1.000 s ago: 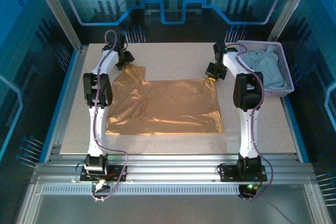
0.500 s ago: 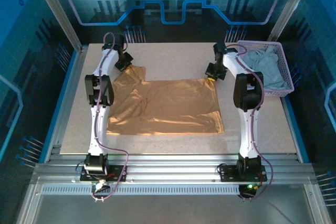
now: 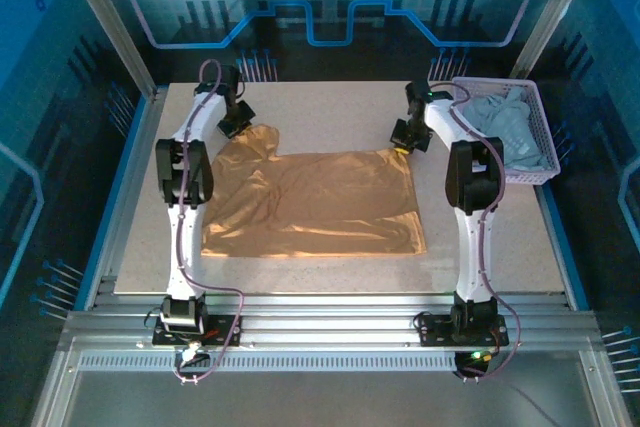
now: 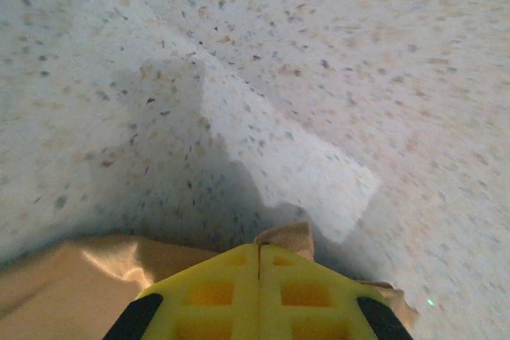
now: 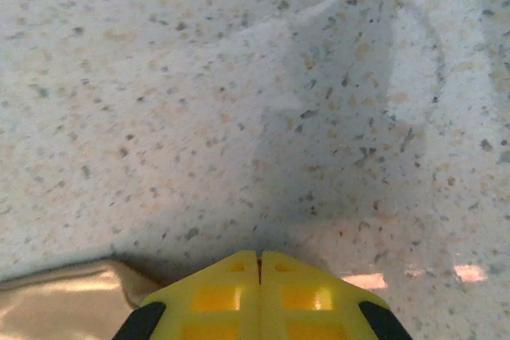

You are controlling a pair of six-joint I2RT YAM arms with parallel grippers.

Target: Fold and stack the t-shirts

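Note:
A tan t-shirt (image 3: 310,202) lies spread on the table, its far left part bunched up. My left gripper (image 3: 238,125) is at that far left corner. In the left wrist view its yellow jaws (image 4: 259,246) are shut, and a fold of the tan t-shirt (image 4: 288,236) pokes out between the tips. My right gripper (image 3: 403,143) is at the shirt's far right corner. Its jaws (image 5: 259,254) are shut too, and the tan t-shirt (image 5: 64,296) runs in under the fingers from the left. A pale grey-blue t-shirt (image 3: 500,125) lies crumpled in the basket.
The lavender mesh basket (image 3: 543,125) stands at the table's far right edge, close beside the right arm. Bare speckled tabletop (image 3: 330,107) stretches beyond both grippers. Metal frame rails (image 3: 320,322) run along the near edge.
My left gripper has shut on the far left corner of the tan t-shirt. The right arm and the rest of the shirt have stayed put.

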